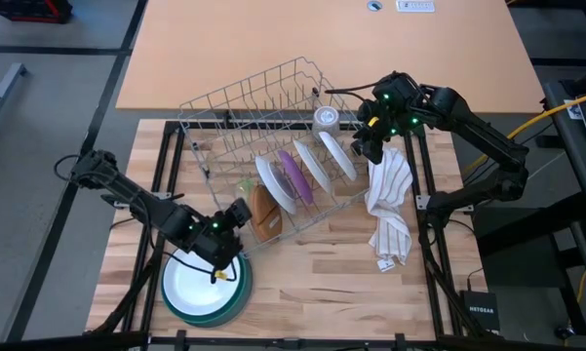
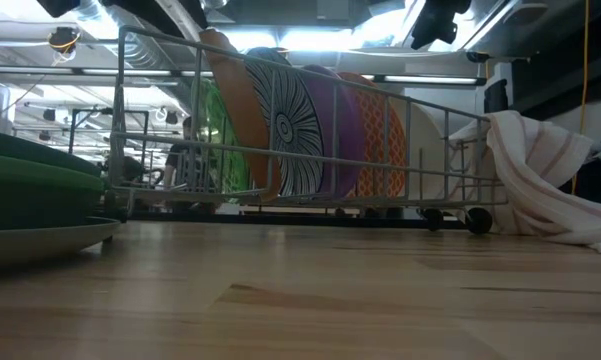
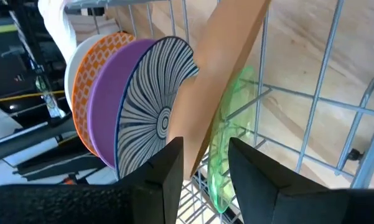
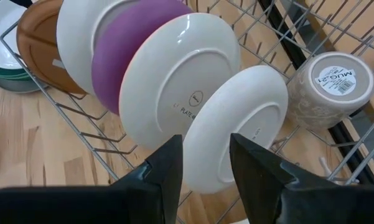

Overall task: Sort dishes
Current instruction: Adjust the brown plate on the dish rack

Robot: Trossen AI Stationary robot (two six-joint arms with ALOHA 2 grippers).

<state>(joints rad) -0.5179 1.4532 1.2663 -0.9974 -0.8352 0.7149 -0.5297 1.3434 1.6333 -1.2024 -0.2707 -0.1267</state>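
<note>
Several dishes stand on edge in the grey wire rack [image 1: 244, 93]: a brown plate [image 1: 264, 218] at its near-left end, then a striped one [image 3: 152, 112], a purple one [image 1: 294, 175], an orange-patterned one and a white one [image 1: 315, 162], the end one [image 4: 236, 124] smaller. My left gripper [image 1: 238, 215] is open just left of the brown plate [image 3: 221, 74], whose edge shows through the gap between the fingers. My right gripper [image 1: 364, 148] hangs open above the small white plate [image 1: 338, 154]. Neither touches a dish.
A white plate on green and teal ones [image 1: 205, 289] is stacked on the table at the near left, under my left arm. A white mug [image 1: 327, 119] stands upside down midway along the rack's right side. A white striped cloth [image 1: 390, 207] hangs off the rack's right end onto the table.
</note>
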